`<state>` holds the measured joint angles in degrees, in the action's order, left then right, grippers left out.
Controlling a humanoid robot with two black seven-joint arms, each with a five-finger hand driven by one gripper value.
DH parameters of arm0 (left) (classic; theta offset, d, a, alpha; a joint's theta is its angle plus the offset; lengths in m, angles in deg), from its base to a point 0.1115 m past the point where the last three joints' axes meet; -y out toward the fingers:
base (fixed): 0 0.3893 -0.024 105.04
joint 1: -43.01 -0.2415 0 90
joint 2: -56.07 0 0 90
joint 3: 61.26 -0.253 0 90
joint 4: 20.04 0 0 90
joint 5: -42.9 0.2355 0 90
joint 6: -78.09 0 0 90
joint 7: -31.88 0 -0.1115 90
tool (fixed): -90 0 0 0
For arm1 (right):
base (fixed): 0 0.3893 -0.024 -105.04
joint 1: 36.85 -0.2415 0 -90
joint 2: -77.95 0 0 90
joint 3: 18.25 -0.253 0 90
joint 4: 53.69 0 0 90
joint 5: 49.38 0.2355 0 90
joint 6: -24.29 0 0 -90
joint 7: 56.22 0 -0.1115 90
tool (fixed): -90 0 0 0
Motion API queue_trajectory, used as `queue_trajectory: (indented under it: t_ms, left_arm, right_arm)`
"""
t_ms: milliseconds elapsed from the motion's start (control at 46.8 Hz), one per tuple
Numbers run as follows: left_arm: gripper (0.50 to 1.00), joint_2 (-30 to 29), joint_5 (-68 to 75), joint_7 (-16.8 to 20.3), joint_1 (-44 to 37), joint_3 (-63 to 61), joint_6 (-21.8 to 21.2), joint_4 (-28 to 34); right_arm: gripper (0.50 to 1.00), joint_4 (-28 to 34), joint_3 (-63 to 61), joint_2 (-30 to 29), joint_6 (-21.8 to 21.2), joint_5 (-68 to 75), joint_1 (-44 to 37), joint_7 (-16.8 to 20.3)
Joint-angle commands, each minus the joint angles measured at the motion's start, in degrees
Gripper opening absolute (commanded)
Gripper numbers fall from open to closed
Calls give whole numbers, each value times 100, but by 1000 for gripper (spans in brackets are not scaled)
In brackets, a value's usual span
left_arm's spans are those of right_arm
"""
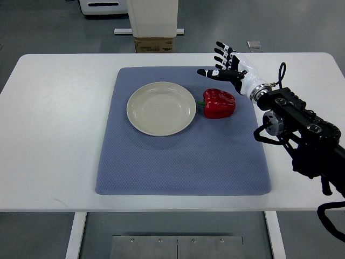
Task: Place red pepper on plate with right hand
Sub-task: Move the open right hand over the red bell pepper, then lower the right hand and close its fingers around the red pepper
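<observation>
Our right hand (226, 67), white and black with jointed fingers, hangs above the far right part of the blue-grey woven cloth mat (178, 162), fingers spread and grasping nothing. We judge it is poised this way to come down on the glossy red bell pepper (219, 103) just below it; whether the palm is directly over the pepper or a little beyond it, we cannot tell from this steep angle.

The red pepper lies on its side on the mat, green stem pointing toward the round cream-coloured ceramic plate (161, 108), just beside the plate's right rim but not on it. That closeness suggests only a short carry to the left will be needed once we have a grip. The plate sits bare near the middle of the mat, ready to receive it. The mat itself covers the centre of the white rectangular table (59, 135).

By count: one pepper, one plate, one mat, one table, and one hand in view. Our left arm does not appear at all.
</observation>
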<state>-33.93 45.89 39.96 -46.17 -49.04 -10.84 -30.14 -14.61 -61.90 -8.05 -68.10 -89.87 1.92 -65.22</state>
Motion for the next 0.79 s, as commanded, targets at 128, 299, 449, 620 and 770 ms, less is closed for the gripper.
queue_trajectory:
  t_ms: [128, 299, 449, 620, 770]
  left_arm:
    - [1000, 0, 0, 0, -3, 0, -1, 0]
    - [1000, 0, 0, 0, -3, 0, -1, 0]
    - [1000, 0, 0, 0, -3, 0, -1, 0]
    - [1000, 0, 0, 0, -3, 0, -1, 0]
    - [1000, 0, 0, 0, -3, 0, -1, 0]
  right_arm:
    - [993, 197, 611, 338, -183, -494, -264, -128]
    - [993, 346, 1112, 514, -192, -767, -405, -207]
    - [993, 408, 1665, 698, -192, -908, -633, -348]
    - [993, 408, 2360, 883, -192, -1057, -932, -410]
    - [993, 408, 2835, 909, -192, -1207, -1178, -410]
